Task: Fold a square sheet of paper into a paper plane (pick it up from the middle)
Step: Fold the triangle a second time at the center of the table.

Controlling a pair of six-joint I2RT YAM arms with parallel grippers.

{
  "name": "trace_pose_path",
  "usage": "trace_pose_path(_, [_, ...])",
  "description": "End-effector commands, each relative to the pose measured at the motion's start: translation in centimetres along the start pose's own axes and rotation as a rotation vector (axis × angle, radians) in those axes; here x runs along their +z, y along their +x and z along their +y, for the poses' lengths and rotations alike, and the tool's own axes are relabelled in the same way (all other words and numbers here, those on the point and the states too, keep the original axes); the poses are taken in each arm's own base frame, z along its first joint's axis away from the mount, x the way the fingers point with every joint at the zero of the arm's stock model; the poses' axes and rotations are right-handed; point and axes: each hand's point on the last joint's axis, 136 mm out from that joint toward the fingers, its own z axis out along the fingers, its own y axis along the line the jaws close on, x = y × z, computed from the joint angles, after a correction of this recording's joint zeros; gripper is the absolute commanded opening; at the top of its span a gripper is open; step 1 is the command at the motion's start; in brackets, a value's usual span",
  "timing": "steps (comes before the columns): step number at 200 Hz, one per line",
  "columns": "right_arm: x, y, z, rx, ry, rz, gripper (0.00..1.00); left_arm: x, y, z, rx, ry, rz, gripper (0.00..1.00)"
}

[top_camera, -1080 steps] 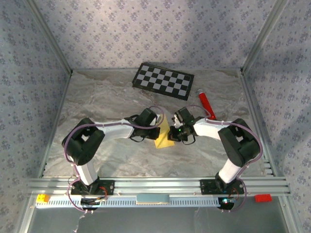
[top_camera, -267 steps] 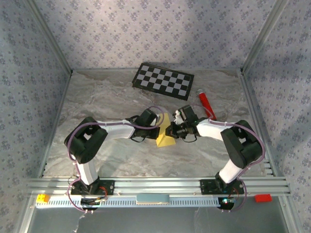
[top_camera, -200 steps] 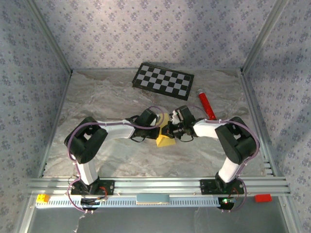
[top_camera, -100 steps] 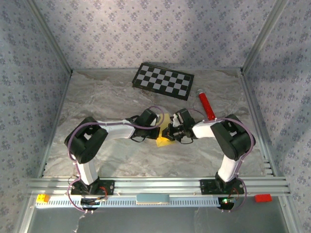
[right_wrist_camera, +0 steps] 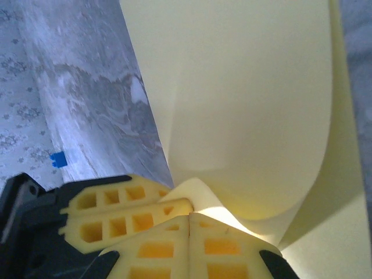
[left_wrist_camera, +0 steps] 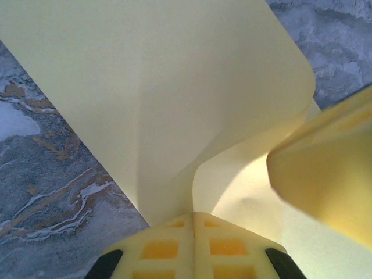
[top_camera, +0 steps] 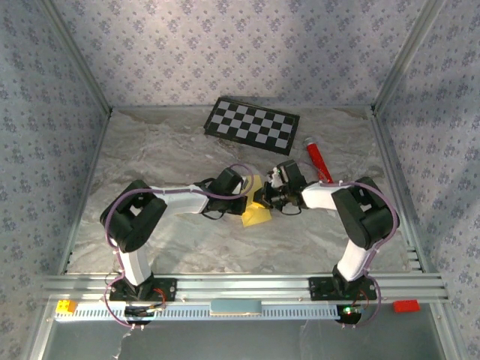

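Top external: right claw [top_camera: 267, 198] shifted up, pinching paper [top_camera: 256, 215]

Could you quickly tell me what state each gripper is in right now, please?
Left gripper: shut on the sheet of paper.
Right gripper: shut on the same sheet of paper.

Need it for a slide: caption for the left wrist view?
Left gripper pinching curled yellow paper over the marbled table.

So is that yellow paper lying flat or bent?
Bent, not flat: the square sheet of paper bows in a soft curve where the left gripper and right gripper pinch it.
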Motion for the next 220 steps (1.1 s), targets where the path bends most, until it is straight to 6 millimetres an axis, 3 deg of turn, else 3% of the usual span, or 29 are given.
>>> trace_pose_path(1, [0.4, 0.1, -2.4, 0.036, 0.076, 0.016, 0.01, 1.1, 2.8, 1.8, -0.017, -0.054, 0.103, 0.00])
trace_pose_path(20, [0.4, 1.0, -5.6, 0.101, 0.182, 0.009, 0.00, 1.1, 3.0, 1.8, -0.019, -0.055, 0.107, 0.00])
trace_pose_path(35, [0.4, 1.0, -5.6, 0.117, 0.162, 0.004, 0.00, 1.2, 3.1, 1.9, -0.018, -0.056, 0.111, 0.00])
trace_pose_path(82, [-1.3, -1.5, -0.9, 0.027, 0.088, -0.030, 0.01, 1.2, 3.2, 2.0, -0.016, -0.061, 0.117, 0.00])
trace_pose_path(100, [-1.2, -2.3, -0.1, 0.015, 0.063, -0.031, 0.01, 1.2, 3.2, 2.0, -0.016, -0.060, 0.118, 0.00])
trace_pose_path(121, [-0.8, -2.6, -1.3, 0.035, 0.093, -0.034, 0.01, 1.1, 3.2, 2.0, -0.017, -0.059, 0.118, 0.00])
trace_pose_path(145, [-0.4, -1.8, -4.9, 0.103, 0.200, -0.039, 0.00, 1.2, 3.3, 1.9, -0.016, -0.056, 0.122, 0.00])
trace_pose_path(175, [-0.4, -1.5, -6.5, 0.129, 0.197, -0.061, 0.00, 1.1, 3.4, 2.0, -0.013, -0.058, 0.127, 0.00])
trace_pose_path(194, [-0.6, -1.8, -6.6, 0.151, 0.171, -0.068, 0.00, 1.2, 3.6, 2.1, -0.012, -0.061, 0.132, 0.00])
trace_pose_path(220, [-1.8, -3.6, -4.6, 0.155, 0.089, -0.104, 0.01, 1.2, 3.6, 2.0, -0.014, -0.059, 0.131, 0.00])
